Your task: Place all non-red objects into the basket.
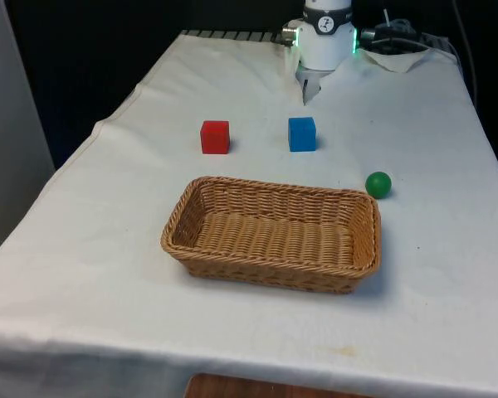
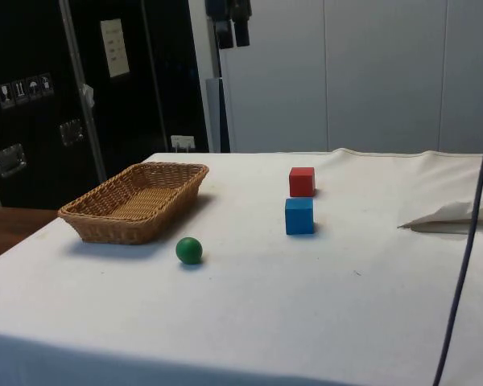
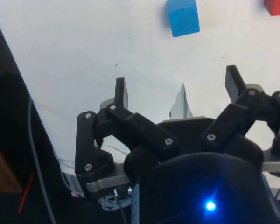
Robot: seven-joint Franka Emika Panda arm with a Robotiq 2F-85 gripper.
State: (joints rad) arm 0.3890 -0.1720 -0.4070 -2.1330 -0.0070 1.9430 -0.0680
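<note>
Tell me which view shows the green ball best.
The side view: the green ball lies near the camera, unobstructed, just in front of the basket. The front view has it too, farther off, past the basket's corner on that view's right.

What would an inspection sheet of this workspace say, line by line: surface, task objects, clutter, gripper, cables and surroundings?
Surface: table under a white cloth, a few small dark specks.
Job's things: oblong woven wicker basket, nothing in it; blue cube, red cube and small green ball all on the cloth outside the basket, each apart from the others.
Clutter: crumpled white sheet near the robot's end.
Gripper: black two-finger gripper open, holding nothing, high above the cloth.
Cables: dark cable hanging across the side view; more cables by the robot's base.
Surroundings: dark cabinets, pale wall panels.
</note>
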